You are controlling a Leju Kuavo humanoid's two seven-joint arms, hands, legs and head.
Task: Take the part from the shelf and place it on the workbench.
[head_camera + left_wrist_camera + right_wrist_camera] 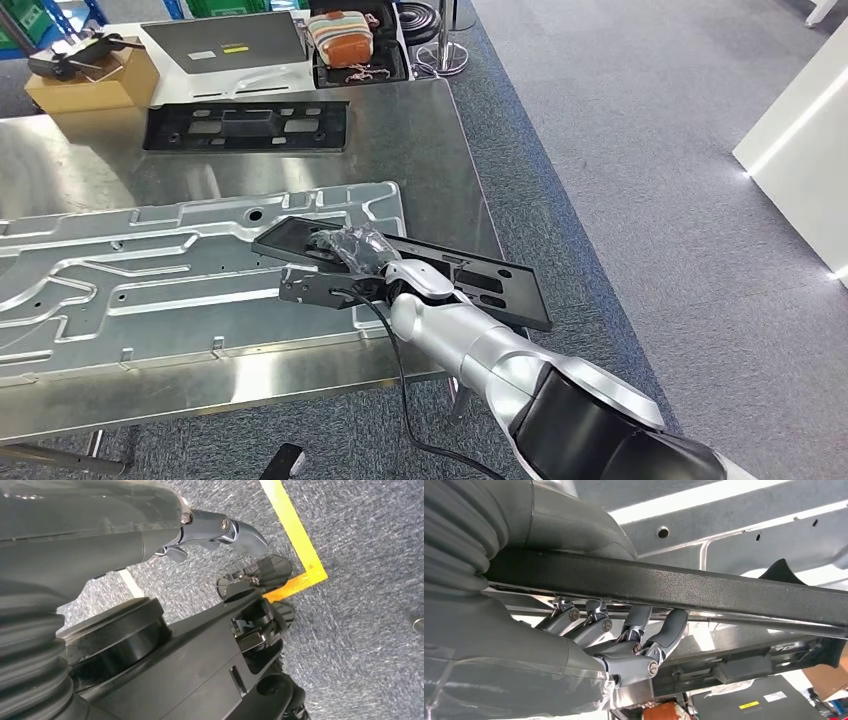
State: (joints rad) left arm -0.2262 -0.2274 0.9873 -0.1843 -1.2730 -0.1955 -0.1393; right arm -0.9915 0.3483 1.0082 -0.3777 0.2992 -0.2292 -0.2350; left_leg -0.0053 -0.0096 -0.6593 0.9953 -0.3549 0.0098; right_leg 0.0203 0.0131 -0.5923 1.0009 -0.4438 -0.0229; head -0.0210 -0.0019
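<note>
Right hand (362, 258) clamped on the black part (470, 280), thumb on one face and the darker fingers (639, 630) curled against the opposite face, so the flat panel runs straight through the grasp. Held low over the workbench (420, 140), its inner end overlapping the corner of the large pressed metal sheet (150, 270) and its outer end jutting past the workbench's right edge (contact with the sheet not clear). Left hand (220, 530) hanging over grey carpet beside a yellow floor line (295, 535), fingers curled in on nothing; a second black part (245, 127) lying flat toward the workbench's far side.
</note>
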